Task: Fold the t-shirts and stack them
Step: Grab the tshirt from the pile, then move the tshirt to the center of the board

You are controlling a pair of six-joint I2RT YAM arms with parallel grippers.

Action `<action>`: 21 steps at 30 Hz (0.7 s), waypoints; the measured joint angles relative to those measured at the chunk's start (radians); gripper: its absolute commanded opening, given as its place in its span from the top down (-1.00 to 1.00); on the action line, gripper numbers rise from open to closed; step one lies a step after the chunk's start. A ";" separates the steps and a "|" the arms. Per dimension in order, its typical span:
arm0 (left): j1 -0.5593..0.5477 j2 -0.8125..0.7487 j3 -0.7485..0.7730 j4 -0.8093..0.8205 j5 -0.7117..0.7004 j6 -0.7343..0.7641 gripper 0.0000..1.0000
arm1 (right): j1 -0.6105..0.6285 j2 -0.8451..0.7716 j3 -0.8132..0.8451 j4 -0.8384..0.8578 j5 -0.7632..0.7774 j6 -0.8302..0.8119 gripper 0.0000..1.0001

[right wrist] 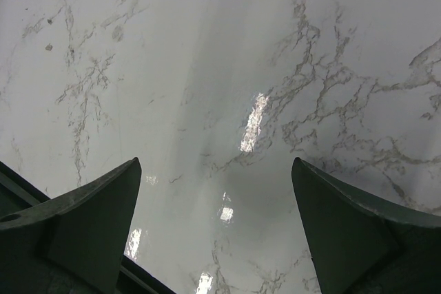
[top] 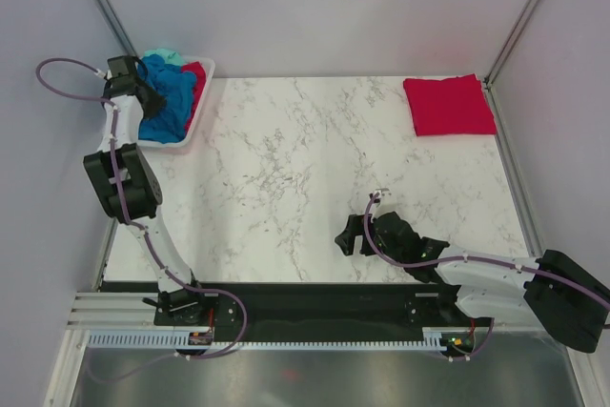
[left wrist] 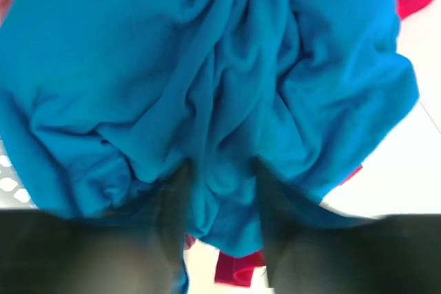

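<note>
Top external view, starting from the left: my left gripper (top: 143, 102) is reaching down into the white basket (top: 204, 71) at the far left corner of the marble table (top: 286, 159), and it is resting on the teal-blue t-shirt (top: 170, 94) heaped there. A mint cloth (top: 162, 52) is peeking out behind that heap and a red cloth (top: 196, 73) is lying to its right, both inside the basket. In the left wrist view my two dark fingers (left wrist: 172, 232) are sinking into the teal-blue folds, with a ridge of the cloth filling the gap between them. They are blurred, so I cannot tell whether they are pinching it. Moving right, my right gripper (top: 348, 238) is sitting over bare marble near the front edge. The right wrist view is showing its fingers spread wide, with only marble between them. At the far right corner a folded red t-shirt (top: 448, 105) is lying as a flat square, well apart from both grippers.
</note>
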 measured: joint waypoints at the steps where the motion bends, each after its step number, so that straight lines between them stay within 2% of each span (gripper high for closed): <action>1: 0.000 0.010 0.000 0.003 0.004 0.003 0.90 | 0.000 0.000 0.000 0.000 0.000 0.000 -0.96; 2: 0.000 0.016 0.000 0.005 0.008 0.000 0.96 | 0.000 0.000 0.000 0.000 0.000 0.000 -0.96; 9: 0.000 0.019 0.048 0.006 0.084 -0.024 0.96 | 0.000 0.000 0.000 0.001 0.000 0.001 -0.96; 11: -0.007 0.013 0.111 -0.005 0.137 -0.055 0.96 | 0.000 0.000 0.000 0.001 0.002 0.001 -0.96; 14: -0.043 0.001 0.286 -0.019 0.210 -0.085 0.96 | 0.000 -0.008 -0.002 0.001 0.010 0.003 -0.96; 16: -0.095 -0.040 0.404 -0.004 0.231 -0.087 0.96 | 0.000 -0.039 -0.014 0.001 0.019 0.006 -0.96; 19: -0.182 -0.210 0.429 0.042 0.262 -0.089 0.95 | 0.000 -0.133 -0.050 -0.003 0.039 0.013 -0.96; 20: -0.215 -0.294 0.415 0.057 0.284 -0.090 0.85 | 0.000 -0.172 -0.060 -0.014 0.047 0.014 -0.96; 21: -0.235 -0.383 0.391 0.077 0.307 -0.090 0.59 | 0.000 -0.223 -0.070 -0.030 0.058 0.015 -0.96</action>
